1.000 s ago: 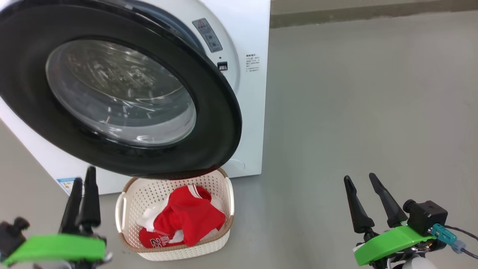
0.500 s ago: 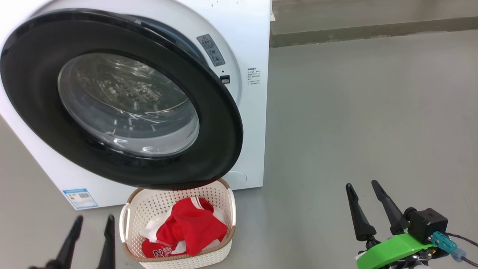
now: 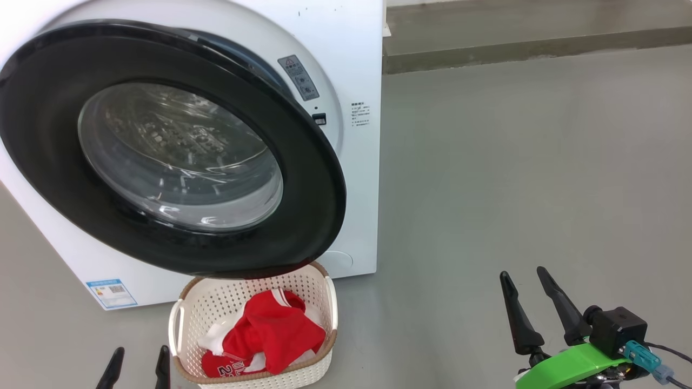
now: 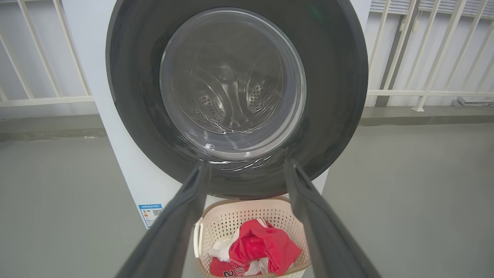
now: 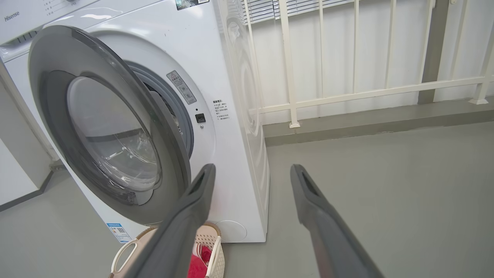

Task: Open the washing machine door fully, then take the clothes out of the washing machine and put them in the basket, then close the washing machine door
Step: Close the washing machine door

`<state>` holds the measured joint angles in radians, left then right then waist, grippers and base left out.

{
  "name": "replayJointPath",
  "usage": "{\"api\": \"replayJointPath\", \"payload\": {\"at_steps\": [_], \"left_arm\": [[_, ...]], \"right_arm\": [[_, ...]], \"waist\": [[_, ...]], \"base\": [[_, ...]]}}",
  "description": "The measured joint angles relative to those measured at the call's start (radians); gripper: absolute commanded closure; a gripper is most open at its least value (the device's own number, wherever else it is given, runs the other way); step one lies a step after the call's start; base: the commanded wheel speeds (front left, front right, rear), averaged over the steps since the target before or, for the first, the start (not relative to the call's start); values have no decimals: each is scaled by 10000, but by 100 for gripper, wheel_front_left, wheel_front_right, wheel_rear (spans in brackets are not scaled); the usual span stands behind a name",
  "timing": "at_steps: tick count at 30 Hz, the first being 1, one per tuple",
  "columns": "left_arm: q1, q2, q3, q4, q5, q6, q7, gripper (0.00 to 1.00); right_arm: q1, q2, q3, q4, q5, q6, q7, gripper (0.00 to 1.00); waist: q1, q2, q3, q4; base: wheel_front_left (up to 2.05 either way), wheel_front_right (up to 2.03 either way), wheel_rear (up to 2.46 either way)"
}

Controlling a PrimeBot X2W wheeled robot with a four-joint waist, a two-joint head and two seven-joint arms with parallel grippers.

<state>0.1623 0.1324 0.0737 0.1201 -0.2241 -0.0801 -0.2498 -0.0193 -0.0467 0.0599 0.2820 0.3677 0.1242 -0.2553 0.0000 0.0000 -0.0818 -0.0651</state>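
Observation:
The white washing machine [image 3: 357, 65] stands at the left, and its black washing machine door [image 3: 48, 162] hangs ajar, right edge swung out from the front. Under the door's lower edge the cream basket [image 3: 319, 302] sits on the floor holding the red clothes [image 3: 270, 337]. My left gripper [image 3: 139, 356] is open at the bottom edge, just left of the basket, holding nothing. In the left wrist view my left gripper [image 4: 247, 164] faces the door [image 4: 135, 96], above the basket [image 4: 227, 220] and clothes [image 4: 266, 247]. My right gripper [image 3: 523, 273] is open and empty, far right of the basket.
Grey floor [image 3: 513, 162] stretches to the machine's right. A low concrete kerb [image 3: 513, 48] and a white railing [image 5: 347, 92] run behind. In the right wrist view my right gripper [image 5: 252, 168] points at the machine's right corner [image 5: 231, 154], with the basket [image 5: 216, 247] below.
The head view has shifted and pulled back a little. My left gripper has sunk to the bottom edge of that view, now showing just its fingertips. The right gripper sits slightly lower.

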Motion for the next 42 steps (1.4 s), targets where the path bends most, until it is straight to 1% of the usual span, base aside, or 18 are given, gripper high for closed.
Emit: {"api": "replayJointPath", "payload": {"at_steps": [15,23,26,30,31,32,33,34,42], "left_arm": [[-34,-309,299,186,489,-343,0,0],[-39,-458,393,242,587,-359,0,0],[-39,-508,426,242,842,-364,0,0],[-42,-545,456,240,917,-364,0,0],[-43,-558,456,238,926,-364,0,0],[-45,-573,456,238,928,-364,0,0],[-50,-596,454,238,928,-364,0,0],[-64,-619,449,236,936,-364,0,0],[-307,-738,368,196,1089,-336,0,0]], "right_arm": [[-1,0,50,-17,0,0,0,0],[-1,0,90,-69,4,0,0,0],[-1,-2,127,-86,4,0,0,0],[-12,-6,249,19,19,0,0,0],[-16,-6,336,121,21,0,0,51],[-20,-4,431,215,25,0,0,90],[-36,-4,529,282,36,0,0,90],[-83,-2,606,360,84,0,0,100],[-1202,-19,1099,1413,546,0,0,100]], "waist": [[0,0,161,70],[0,0,164,136],[0,0,156,170],[0,0,162,248],[0,0,171,270],[0,0,184,292],[0,0,200,317],[0,0,220,348],[0,0,406,770]], "base": [[0,0,0],[0,0,0],[0,0,0],[0,0,0],[0,0,0],[0,0,0],[0,0,0],[0,0,0],[0,0,0]]}}
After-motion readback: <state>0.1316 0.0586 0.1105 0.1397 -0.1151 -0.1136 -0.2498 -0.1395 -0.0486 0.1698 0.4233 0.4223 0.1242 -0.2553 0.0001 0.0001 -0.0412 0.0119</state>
